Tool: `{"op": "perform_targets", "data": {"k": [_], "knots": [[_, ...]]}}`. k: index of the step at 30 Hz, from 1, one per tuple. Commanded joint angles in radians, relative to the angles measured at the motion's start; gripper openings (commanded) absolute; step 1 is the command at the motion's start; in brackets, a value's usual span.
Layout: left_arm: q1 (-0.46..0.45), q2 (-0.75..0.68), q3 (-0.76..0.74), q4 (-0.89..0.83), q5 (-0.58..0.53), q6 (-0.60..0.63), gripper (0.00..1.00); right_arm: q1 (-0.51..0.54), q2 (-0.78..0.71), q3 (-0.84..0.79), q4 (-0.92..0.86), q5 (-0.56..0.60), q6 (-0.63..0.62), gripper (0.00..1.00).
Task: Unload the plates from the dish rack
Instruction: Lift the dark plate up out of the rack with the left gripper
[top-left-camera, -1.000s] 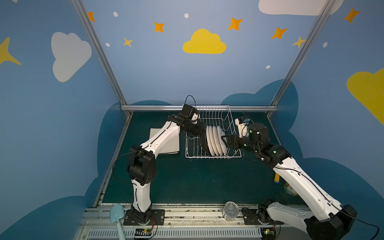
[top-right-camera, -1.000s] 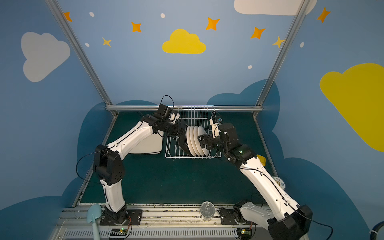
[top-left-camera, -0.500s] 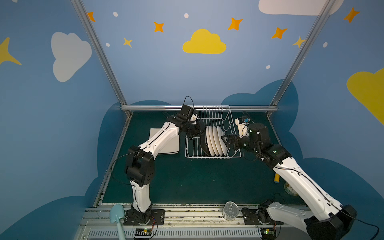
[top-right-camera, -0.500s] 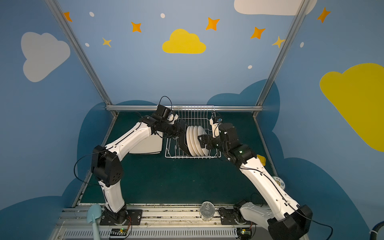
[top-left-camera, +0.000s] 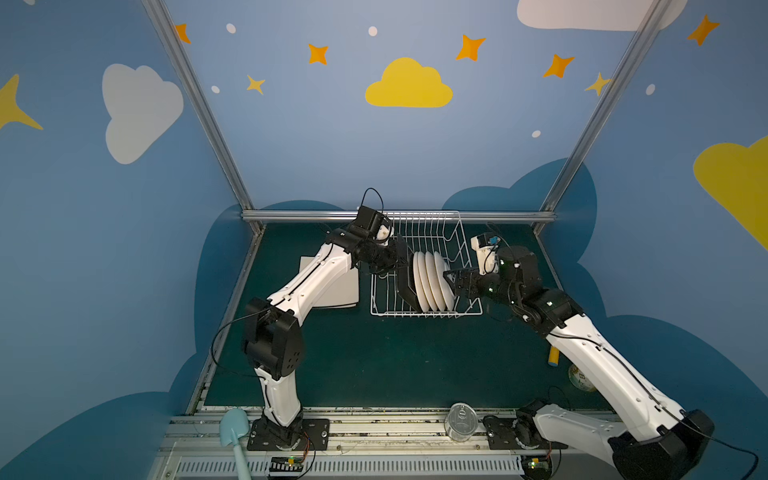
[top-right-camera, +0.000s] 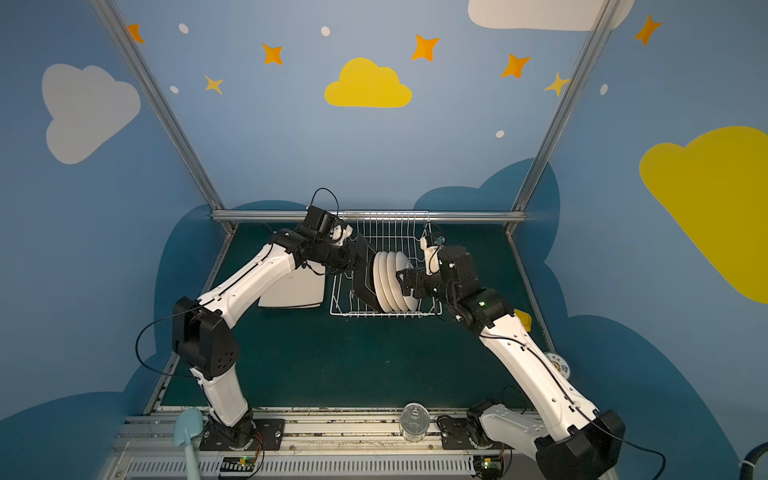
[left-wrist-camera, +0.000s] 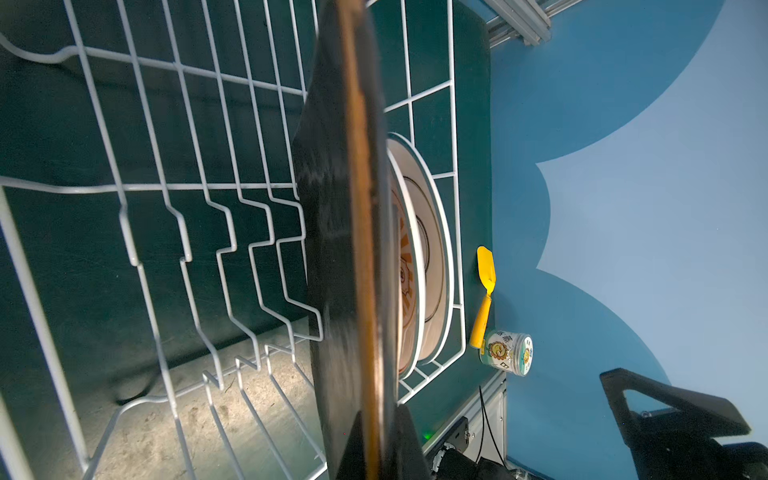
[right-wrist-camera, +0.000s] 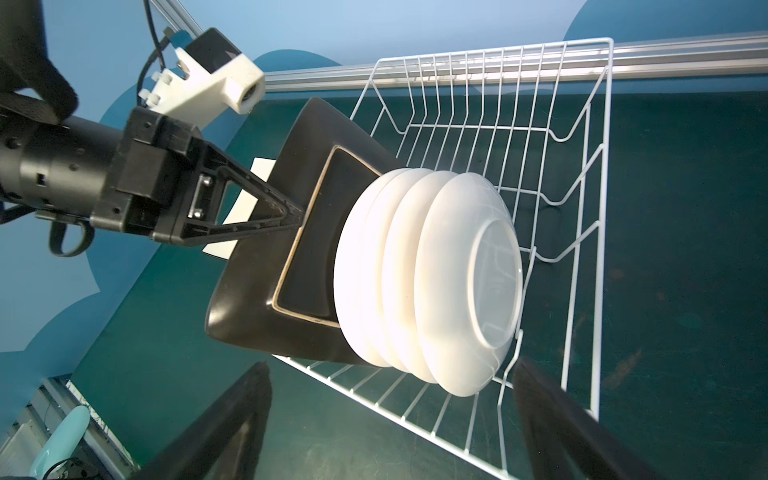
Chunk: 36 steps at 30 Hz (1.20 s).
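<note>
Glossy black square plate (right-wrist-camera: 305, 266), gold-lined well, seemingly aslant

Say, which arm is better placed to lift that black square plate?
Left: the left gripper is shut on the black square plate; the right gripper hangs open by the round white plates.

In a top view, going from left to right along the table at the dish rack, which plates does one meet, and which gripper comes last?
cream square plate → black square plate → round white plates → right gripper
</note>
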Motion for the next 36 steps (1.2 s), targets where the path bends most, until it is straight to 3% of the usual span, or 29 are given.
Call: {"op": "perform_targets", "data": {"k": [1, 36], "knots": [[0.02, -0.072, 0.054, 0.013, 0.013, 0.032, 0.03, -0.004, -0.014, -0.002, 0.019, -0.003, 0.006, 0.9], [0.046, -0.211, 0.052, 0.057, -0.061, 0.076, 0.03, -0.005, 0.037, 0.028, 0.039, -0.052, 0.032, 0.9]]}}
